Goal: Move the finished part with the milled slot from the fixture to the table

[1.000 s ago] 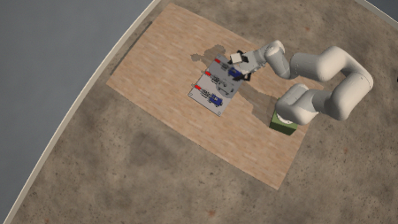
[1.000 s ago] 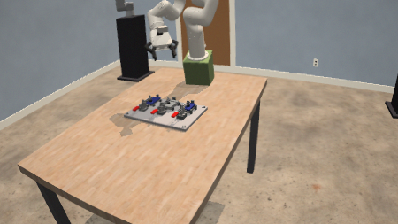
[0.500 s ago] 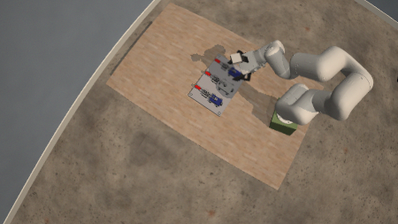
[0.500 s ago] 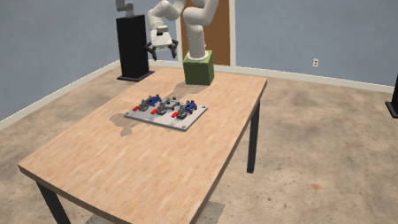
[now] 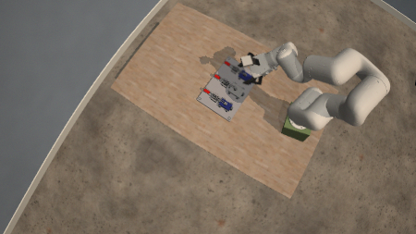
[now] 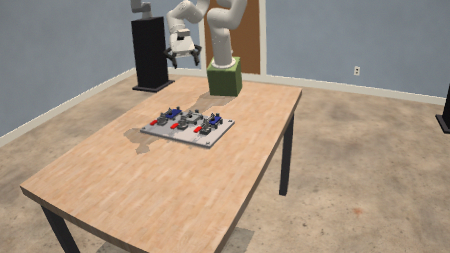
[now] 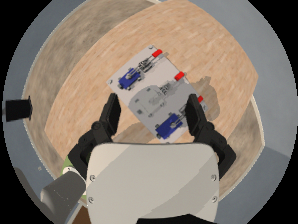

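A grey fixture plate (image 6: 188,127) lies on the wooden table and holds three parts side by side, each under a clamp with a red handle. The middle part (image 6: 189,117) is grey, the finished one; its slot is too small to make out. A blue blank (image 6: 173,113) sits on its left and another blue blank (image 6: 215,120) on its right. In the wrist view the grey part (image 7: 152,95) lies between the two blue blanks (image 7: 128,79) (image 7: 169,124). My gripper (image 6: 183,57) hangs high above the table behind the fixture, open and empty. In the wrist view the gripper (image 7: 152,123) frames the plate from far above.
The arm's green base block (image 6: 224,76) stands at the table's far edge behind the fixture. A black cabinet (image 6: 149,53) stands on the floor beyond the table, at the left.
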### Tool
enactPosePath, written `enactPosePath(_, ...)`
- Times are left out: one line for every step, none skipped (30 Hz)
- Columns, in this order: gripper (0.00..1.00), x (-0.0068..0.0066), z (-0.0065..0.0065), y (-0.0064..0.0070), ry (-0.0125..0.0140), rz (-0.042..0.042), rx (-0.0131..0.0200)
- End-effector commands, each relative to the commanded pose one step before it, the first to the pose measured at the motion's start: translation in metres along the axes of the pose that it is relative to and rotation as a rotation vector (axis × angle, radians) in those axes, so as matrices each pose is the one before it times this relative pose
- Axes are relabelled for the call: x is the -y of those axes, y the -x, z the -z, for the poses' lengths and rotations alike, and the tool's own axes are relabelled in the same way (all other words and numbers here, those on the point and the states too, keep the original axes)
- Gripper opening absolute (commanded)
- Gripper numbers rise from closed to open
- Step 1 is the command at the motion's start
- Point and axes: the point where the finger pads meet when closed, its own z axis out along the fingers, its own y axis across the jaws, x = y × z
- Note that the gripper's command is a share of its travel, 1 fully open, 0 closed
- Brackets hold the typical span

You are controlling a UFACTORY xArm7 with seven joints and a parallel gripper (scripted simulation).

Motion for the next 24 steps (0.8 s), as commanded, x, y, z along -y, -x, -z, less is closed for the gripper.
enactPosePath(1.0, -0.00103, 0.0004, -0.001, 0.00185, 0.00182, -0.00108)
enactPosePath(1.0, 0.0, -0.00001, 0.00001, -0.00004, -0.00013, 0.00012)
enactPosePath(1.0, 0.00002, -0.00003, 0.00007, -0.00029, -0.00085, 0.00083)
enactPosePath(1.0, 0.00005, -0.00009, 0.00018, -0.00075, -0.00219, 0.00215)
enactPosePath(1.0, 0.00008, -0.00016, 0.00034, -0.00137, -0.00405, 0.00399)
enactPosePath(1.0, 0.00012, -0.00025, 0.00052, -0.00208, -0.00633, 0.00625)
enactPosePath(1.0, 0.00016, -0.00036, 0.00074, -0.00282, -0.00894, 0.00885)
enactPosePath(1.0, 0.0002, -0.00048, 0.00097, -0.00351, -0.01179, 0.01171)
enactPosePath(1.0, 0.00022, -0.00061, 0.0012, -0.00406, -0.0148, 0.01476)
enactPosePath(1.0, 0.00022, -0.00075, 0.00143, -0.0044, -0.0179, 0.01792)
enactPosePath(1.0, 0.0002, -0.00089, 0.00165, -0.00446, -0.02101, 0.02111)
enactPosePath(1.0, 0.00015, -0.00105, 0.00185, -0.00416, -0.02407, 0.02424)
enactPosePath(1.0, 0.0, 0.0, 0.0, 0.0, 0.0, 0.0)
enactPosePath(1.0, 0.0, 0.0, 0.0, 0.0, 0.0, 0.0)
enactPosePath(1.0, 0.00008, -0.0012, 0.00201, -0.00348, -0.02701, 0.02723)
enactPosePath(1.0, -0.00002, -0.00136, 0.00213, -0.00239, -0.02977, 0.02997)
enactPosePath(1.0, 0.0, 0.0, 0.0, 0.0, 0.0, 0.0)
enactPosePath(1.0, -0.00013, -0.00152, 0.00219, -0.0009, -0.0323, 0.03238)
enactPosePath(1.0, 0.0, 0.0, 0.0, 0.0, 0.0, 0.0)
enactPosePath(1.0, -0.00026, -0.00168, 0.0022, 0.00096, -0.03454, 0.03437)
enactPosePath(1.0, 0.0, 0.0, 0.0, 0.0, 0.0, 0.0)
enactPosePath(1.0, -0.00038, -0.00184, 0.00213, 0.00313, -0.03647, 0.03585)
enactPosePath(1.0, 0.0, 0.0, 0.0, 0.0, 0.0, 0.0)
enactPosePath(1.0, 0.0, 0.0, 0.0, 0.0, 0.0, 0.0)
